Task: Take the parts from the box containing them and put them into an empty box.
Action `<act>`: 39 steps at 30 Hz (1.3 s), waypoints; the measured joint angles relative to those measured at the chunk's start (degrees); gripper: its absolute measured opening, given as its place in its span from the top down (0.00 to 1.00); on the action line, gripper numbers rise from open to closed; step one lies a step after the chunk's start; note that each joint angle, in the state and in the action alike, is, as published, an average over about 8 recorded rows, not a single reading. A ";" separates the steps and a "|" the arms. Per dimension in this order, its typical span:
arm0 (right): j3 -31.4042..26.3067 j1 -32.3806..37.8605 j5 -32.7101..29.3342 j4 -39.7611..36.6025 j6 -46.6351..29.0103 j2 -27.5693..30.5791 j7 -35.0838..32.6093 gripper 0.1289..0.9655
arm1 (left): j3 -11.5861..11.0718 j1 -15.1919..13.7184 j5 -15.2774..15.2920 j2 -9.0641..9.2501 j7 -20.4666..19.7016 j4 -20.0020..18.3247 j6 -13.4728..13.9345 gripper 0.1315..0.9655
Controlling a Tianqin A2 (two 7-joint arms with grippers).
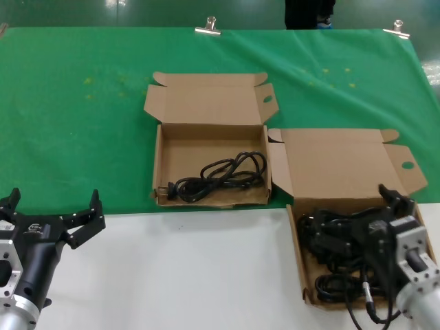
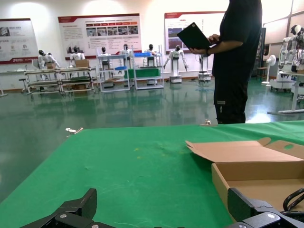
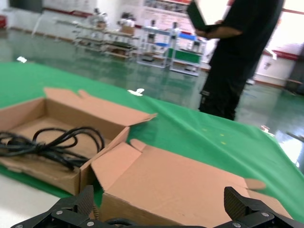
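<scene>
The box containing the parts (image 1: 298, 256) lies at the right front, its wide-winged lid (image 1: 340, 165) open; several black power cords (image 1: 331, 283) are heaped in it. My right gripper (image 1: 352, 214) hovers open just above that heap, holding nothing. The other box (image 1: 206, 102), with ear tabs and one narrow holed wing, lies open in the middle and holds one coiled cord (image 1: 221, 175). The right wrist view shows this cord (image 3: 54, 142) and the wide-winged lid (image 3: 175, 185) beyond my open right gripper (image 3: 159, 204). My left gripper (image 1: 53, 218) is open and empty over the white table at front left.
A green cloth (image 1: 75, 124) covers the table's far part, held by three metal clips (image 1: 208, 27) at the back edge. The front strip is white (image 1: 185, 275). A person in black (image 2: 237, 61) stands behind the table. The left wrist view shows the middle box (image 2: 259, 168) beside my left gripper (image 2: 164, 206).
</scene>
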 joint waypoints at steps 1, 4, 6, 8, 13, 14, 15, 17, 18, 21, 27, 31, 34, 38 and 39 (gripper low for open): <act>0.15 -0.97 0.10 1.20 0.62 0.15 1.13 0.00 | 0.00 0.00 0.00 0.00 0.00 0.00 0.00 0.00; 0.59 -3.85 0.38 4.77 2.44 0.58 4.48 0.00 | 0.00 0.00 0.00 0.00 0.00 0.00 0.00 0.00; 0.88 -5.75 0.57 7.12 3.65 0.87 6.68 0.00 | 0.00 0.00 0.00 0.00 0.00 0.00 0.00 0.00; 1.14 -7.43 0.74 9.19 4.71 1.12 8.64 0.00 | 0.00 0.00 0.00 0.00 0.00 0.00 0.00 0.00; 1.49 -9.67 0.96 11.97 6.14 1.46 11.27 0.00 | 0.00 0.00 0.00 0.00 0.01 0.00 0.00 0.00; 1.50 -9.79 0.97 12.12 6.22 1.48 11.41 0.00 | 0.00 0.00 0.00 0.00 0.01 0.00 0.00 0.00; 1.51 -9.85 0.98 12.19 6.25 1.48 11.47 0.00 | 0.00 0.00 0.00 0.00 0.01 0.00 0.00 0.00; 1.52 -9.89 0.98 12.24 6.28 1.49 11.52 0.00 | 0.00 0.00 0.00 0.00 0.01 0.00 0.00 0.00; 1.52 -9.90 0.98 12.25 6.29 1.49 11.52 0.00 | 0.00 0.00 0.00 0.00 0.01 0.00 0.00 0.00; 1.52 -9.91 0.98 12.27 6.29 1.50 11.53 0.00 | 0.00 0.00 0.00 0.00 0.01 0.00 0.00 0.00; 1.52 -9.91 0.98 12.27 6.29 1.50 11.54 0.00 | 0.00 0.00 0.00 0.00 0.01 0.00 0.00 0.00; 1.52 -9.91 0.98 12.27 6.29 1.50 11.54 0.00 | 0.00 0.00 0.00 0.00 0.01 0.00 0.00 0.00; 1.52 -9.91 0.98 12.27 6.29 1.50 11.54 0.00 | 0.00 0.00 0.00 0.00 0.01 0.00 0.00 0.00; 1.52 -9.91 0.98 12.27 6.29 1.50 11.54 0.00 | 0.00 0.00 0.00 0.00 0.01 0.00 0.00 0.00; 1.52 -9.91 0.98 12.27 6.29 1.50 11.54 0.00 | 0.00 0.00 0.00 0.00 0.01 0.00 0.00 0.00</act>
